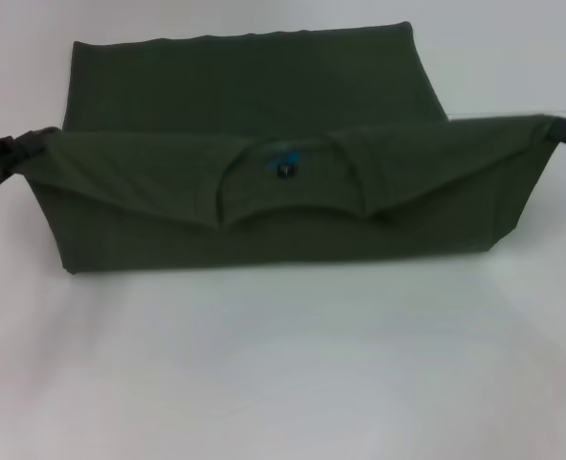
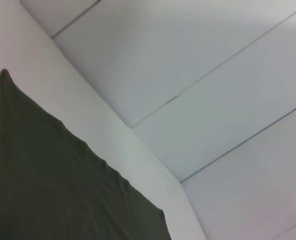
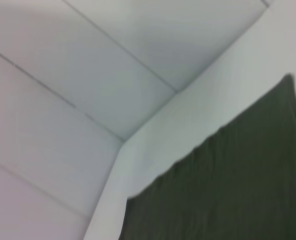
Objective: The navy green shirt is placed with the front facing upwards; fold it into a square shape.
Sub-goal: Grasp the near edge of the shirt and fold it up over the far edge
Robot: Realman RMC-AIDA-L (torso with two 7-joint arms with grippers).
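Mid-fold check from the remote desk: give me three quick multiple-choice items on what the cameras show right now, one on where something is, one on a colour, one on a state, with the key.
1. Where are the two end effectors?
A. Both parked at the near table edge
B. One at each outer end of the lifted shirt band
C. Both at the collar

2. What colour is the table surface?
A. White
B. Black
C. Wood brown

3. How does the shirt lie?
A. Flat, fully spread
B. Crumpled in a heap
C. Partly folded, a band drawn over the rest

Key: 1 B, the left end effector and the right end effector sit at opposite ends of the navy green shirt. 2 A, the table is white. 3 C, the band with the collar label overlaps the layer below.
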